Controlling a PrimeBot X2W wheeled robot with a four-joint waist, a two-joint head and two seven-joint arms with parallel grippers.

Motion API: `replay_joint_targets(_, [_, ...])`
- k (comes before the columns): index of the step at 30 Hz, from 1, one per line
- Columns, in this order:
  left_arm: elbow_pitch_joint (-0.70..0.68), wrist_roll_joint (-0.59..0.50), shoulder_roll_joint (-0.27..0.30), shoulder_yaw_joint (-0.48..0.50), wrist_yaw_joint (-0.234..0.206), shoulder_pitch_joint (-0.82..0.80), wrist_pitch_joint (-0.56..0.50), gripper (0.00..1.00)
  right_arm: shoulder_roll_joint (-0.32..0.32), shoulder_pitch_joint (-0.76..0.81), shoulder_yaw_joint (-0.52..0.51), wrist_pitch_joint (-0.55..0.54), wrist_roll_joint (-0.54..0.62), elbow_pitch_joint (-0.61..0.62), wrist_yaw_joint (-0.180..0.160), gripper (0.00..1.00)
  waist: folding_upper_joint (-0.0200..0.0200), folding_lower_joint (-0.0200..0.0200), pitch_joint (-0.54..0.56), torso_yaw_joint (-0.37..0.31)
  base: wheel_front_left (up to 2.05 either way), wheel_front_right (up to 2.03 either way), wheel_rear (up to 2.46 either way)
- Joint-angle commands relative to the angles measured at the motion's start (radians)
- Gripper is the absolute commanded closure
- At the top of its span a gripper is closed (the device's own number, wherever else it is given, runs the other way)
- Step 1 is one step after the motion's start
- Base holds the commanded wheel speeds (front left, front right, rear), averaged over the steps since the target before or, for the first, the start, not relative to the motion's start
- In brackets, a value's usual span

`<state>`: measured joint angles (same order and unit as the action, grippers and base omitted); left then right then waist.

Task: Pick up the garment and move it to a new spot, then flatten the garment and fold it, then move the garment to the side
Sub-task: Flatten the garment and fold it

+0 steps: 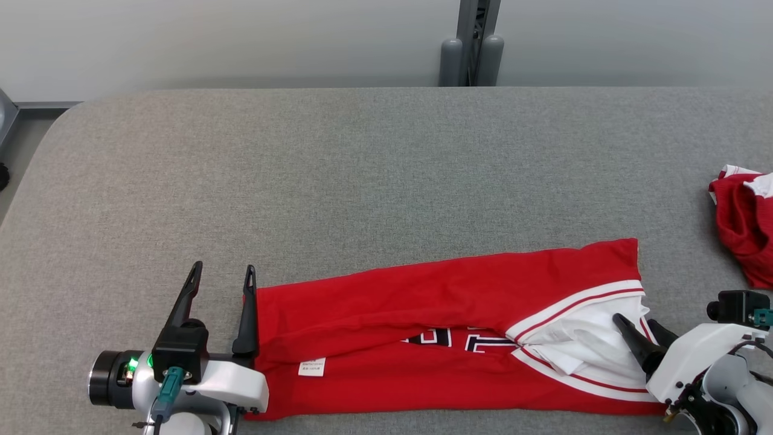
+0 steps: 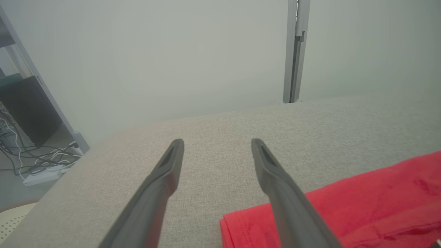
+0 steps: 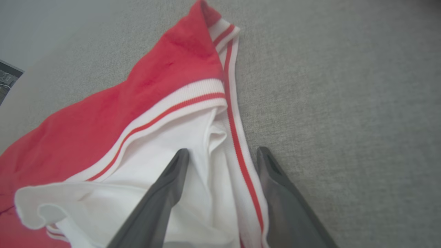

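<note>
The garment (image 1: 447,326), a red jersey with white striped trim and dark lettering, lies folded lengthwise along the near edge of the grey table (image 1: 362,175). My left gripper (image 1: 223,269) stands open at the garment's left end, its right finger along the red edge. In the left wrist view that gripper (image 2: 217,141) is spread over bare table, with the garment (image 2: 361,199) under its right finger. My right gripper (image 1: 634,320) is open over the white collar end. In the right wrist view its fingers (image 3: 223,151) straddle the striped edge of the garment (image 3: 148,93).
A second red and white garment (image 1: 746,223) lies bunched at the table's far right edge. A grey post (image 1: 477,42) rises behind the table's back edge. A dark shelf unit and floor cables (image 2: 34,162) lie beyond the table's left corner.
</note>
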<state>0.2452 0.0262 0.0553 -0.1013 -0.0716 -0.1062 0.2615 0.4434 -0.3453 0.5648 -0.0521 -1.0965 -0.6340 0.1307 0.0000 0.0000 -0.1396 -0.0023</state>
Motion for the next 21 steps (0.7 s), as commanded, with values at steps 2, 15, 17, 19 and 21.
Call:
replay_joint_targets(2, [0.000, -0.012, 0.005, 0.001, 0.007, -0.013, 0.004, 0.00, 0.000, 0.001, 0.045, 0.001, -0.033, -0.015, 0.000, 0.00, 0.0000, 0.0000, -0.003, 0.003, 0.00, 0.00, 0.00])
replay_joint_targets(15, [0.006, -0.018, 0.003, -0.017, 0.007, -0.019, 0.004, 0.00, -0.012, -0.035, 0.221, 0.008, -0.160, -0.018, 0.003, 0.00, 0.0000, 0.0000, -0.005, 0.027, 0.00, 0.00, 0.00])
replay_joint_targets(17, [0.007, -0.017, 0.003, -0.019, 0.005, -0.018, 0.004, 0.00, -0.017, -0.042, 0.245, 0.013, -0.172, -0.018, 0.004, 0.00, 0.0000, 0.0000, -0.004, 0.030, 0.00, 0.00, 0.00])
replay_joint_targets(19, [0.008, -0.014, 0.002, -0.020, 0.003, -0.019, 0.004, 0.00, -0.022, -0.053, 0.266, 0.018, -0.185, -0.017, 0.004, 0.00, 0.0000, 0.0000, -0.004, 0.034, 0.00, 0.00, 0.00])
replay_joint_targets(21, [0.007, -0.012, 0.002, -0.021, 0.002, -0.021, 0.004, 0.00, -0.026, -0.065, 0.285, 0.021, -0.195, -0.017, 0.004, 0.00, 0.0000, 0.0000, -0.006, 0.038, 0.00, 0.00, 0.00])
